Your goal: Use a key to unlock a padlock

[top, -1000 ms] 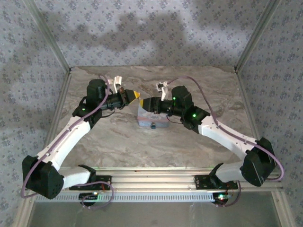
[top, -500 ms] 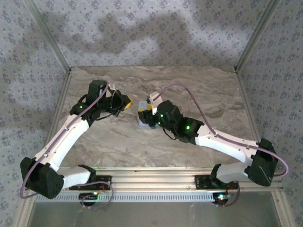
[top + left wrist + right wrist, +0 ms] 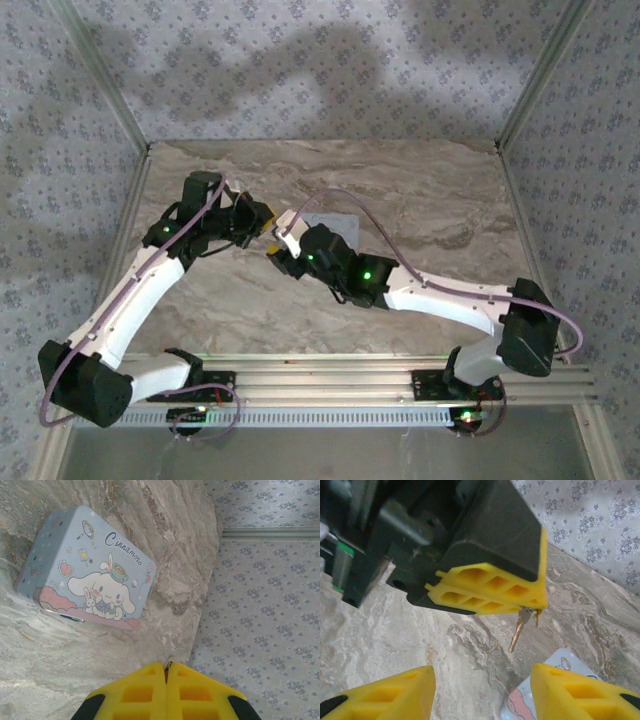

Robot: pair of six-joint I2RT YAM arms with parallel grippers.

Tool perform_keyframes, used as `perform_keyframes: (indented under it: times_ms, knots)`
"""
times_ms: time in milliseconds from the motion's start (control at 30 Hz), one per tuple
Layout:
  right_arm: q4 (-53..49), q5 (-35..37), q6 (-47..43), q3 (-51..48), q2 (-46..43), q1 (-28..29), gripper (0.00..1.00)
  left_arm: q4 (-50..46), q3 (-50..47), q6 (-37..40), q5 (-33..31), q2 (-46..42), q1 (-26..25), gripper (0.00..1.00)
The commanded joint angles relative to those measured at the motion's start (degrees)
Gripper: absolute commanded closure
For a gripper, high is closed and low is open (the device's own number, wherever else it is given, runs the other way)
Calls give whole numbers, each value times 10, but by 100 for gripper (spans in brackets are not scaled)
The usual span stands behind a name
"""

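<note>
Marbled grey-beige stone bench (image 3: 440, 200), walled in floral-print paper. Your left fingers (image 3: 167, 669), yellow-padded, were pressed together on a small brass-coloured metal key (image 3: 520, 625), its blade pointing down towards the bench. Your right fingers (image 3: 480, 677) stood well apart and empty, facing the key. A light-blue rectangular cartoon-printed tin box (image 3: 87, 570) lay flat on the bench nearby. You could make out the tiny dark metal padlock (image 3: 69, 616) only as a dark shape peeking out at the tin's pink lower edge.
</note>
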Motion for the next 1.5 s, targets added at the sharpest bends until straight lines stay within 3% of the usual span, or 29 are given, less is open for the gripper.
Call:
perform_keyframes:
  times_ms: [0,433,600,733,1033,1100,1200,1267,1333,1467]
  knots:
    - [8,22,-39,34,17,3,46,-30,11,-31,-5,-10,-2,100]
    - [6,71,-69,79,66,0,55,-36,10,-26,4,-10,-2,100]
    - [4,100,-79,84,79,0,71,-37,10,-27,14,-10,-1,100]
    - [14,104,-99,75,71,-1,97,-40,8,-24,21,-13,-1,100]
    - [30,20,-99,20,23,-28,100,-25,-10,-38,33,-27,2,100]
    - [21,-1,-91,18,15,-37,100,-24,-12,-35,34,-30,1,92]
    - [-12,-61,-75,27,7,-55,100,-25,-12,-11,34,-35,6,63]
    - [-55,-122,-61,43,5,-76,100,-30,-11,22,33,-43,18,49]
    - [-116,-200,-59,74,8,-102,100,-36,-12,73,26,-55,32,44]
    - [-256,-358,-37,131,26,-166,100,-29,-13,252,33,-92,51,33]
